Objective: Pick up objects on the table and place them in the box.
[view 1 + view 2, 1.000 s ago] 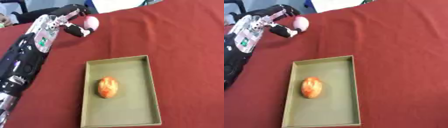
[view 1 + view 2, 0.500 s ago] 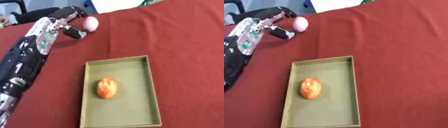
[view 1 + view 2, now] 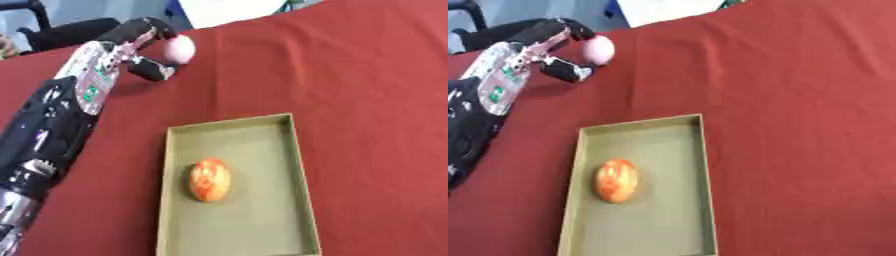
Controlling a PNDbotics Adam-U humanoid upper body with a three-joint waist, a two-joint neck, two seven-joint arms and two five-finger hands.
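Note:
A pink ball lies at the far left of the red tablecloth. My left hand reaches it from the left. Its fingers curl over the ball's top and its thumb sits below, so the ball is between them. Whether the ball is off the cloth I cannot tell. The olive-green box is an open shallow tray at the near centre. An orange-red oval fruit lies inside it. My right hand shows in no view.
The red cloth covers the whole table to the right of the box. At the far edge there are a dark chair part and a white surface.
The left hand's fingers have curled a little closer over the pink ball. Ball, box and fruit have stayed in place.

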